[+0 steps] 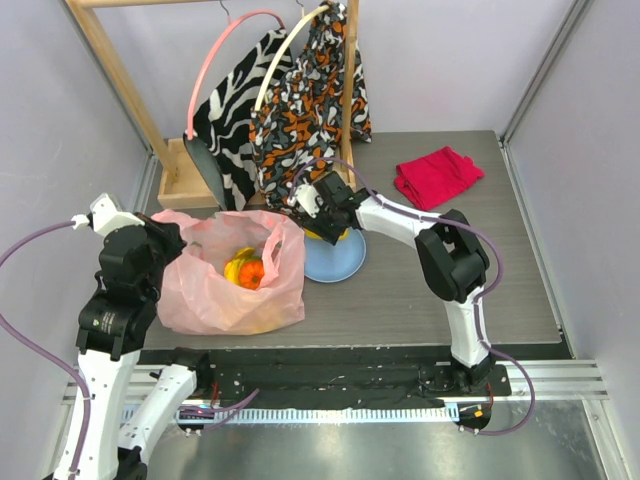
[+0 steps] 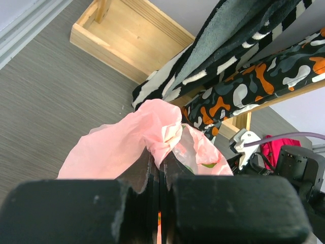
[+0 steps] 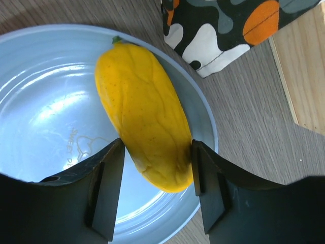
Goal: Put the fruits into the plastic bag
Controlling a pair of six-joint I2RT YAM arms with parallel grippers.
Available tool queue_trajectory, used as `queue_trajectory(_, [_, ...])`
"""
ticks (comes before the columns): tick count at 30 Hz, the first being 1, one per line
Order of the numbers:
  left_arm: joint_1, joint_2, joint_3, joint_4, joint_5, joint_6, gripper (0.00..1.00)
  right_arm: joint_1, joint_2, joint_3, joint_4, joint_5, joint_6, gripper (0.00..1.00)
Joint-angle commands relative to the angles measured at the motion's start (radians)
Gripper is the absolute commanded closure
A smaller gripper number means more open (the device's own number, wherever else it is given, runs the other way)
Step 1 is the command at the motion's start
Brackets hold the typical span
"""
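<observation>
The pale-pink plastic bag [image 1: 215, 295] lies at the left with its mouth held up. My left gripper [image 1: 172, 238] is shut on the bag's bunched rim [image 2: 162, 137], the jaws pressed together on it [image 2: 160, 163]. Inside the bag I see an orange [image 1: 252, 273] and a yellow fruit [image 1: 238, 260]. An elongated yellow fruit [image 3: 142, 117] lies on the round blue plate [image 3: 45, 101], just right of the bag [image 1: 326, 236]. My right gripper [image 3: 156, 148] reaches down over the plate [image 1: 340, 262], and both fingers touch the fruit's sides near its lower end.
A folded red cloth [image 1: 437, 175] lies at the back right. An orange-and-black garment [image 1: 310, 100] and a black-and-white one [image 1: 235, 110] hang from a wooden rack just behind the plate and bag. The rack's wooden base [image 2: 122, 35] sits at the back left.
</observation>
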Motion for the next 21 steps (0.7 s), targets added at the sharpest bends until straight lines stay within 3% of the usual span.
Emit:
queue_trajectory(1, [0.006, -0.002, 0.023, 0.025, -0.008, 0.019, 1.00, 0.011, -0.063, -0.074, -0.007, 0.011, 0.024, 0.61])
queue_trajectory(4, [0.006, -0.004, 0.017, 0.022, -0.008, 0.017, 1.00, 0.013, -0.135, -0.103, 0.005, 0.013, 0.060, 0.71])
queue_trajectory(7, [0.006, -0.005, 0.014, 0.025, -0.005, 0.013, 1.00, 0.013, -0.219, -0.124, 0.021, 0.068, 0.114, 0.88])
queue_trajectory(12, [0.006, 0.001, 0.009, 0.043, -0.005, 0.013, 1.00, -0.010, -0.320, -0.147, 0.022, 0.106, 0.204, 0.97])
queue_trajectory(17, [0.006, 0.021, 0.011, 0.072, 0.015, 0.019, 1.00, -0.102, -0.385, -0.020, 0.005, -0.160, 0.345, 0.98])
queue_trajectory(21, [0.006, 0.036, 0.008, 0.088, 0.028, 0.019, 1.00, -0.090, -0.365, 0.159, 0.004, -0.335, 0.427, 0.99])
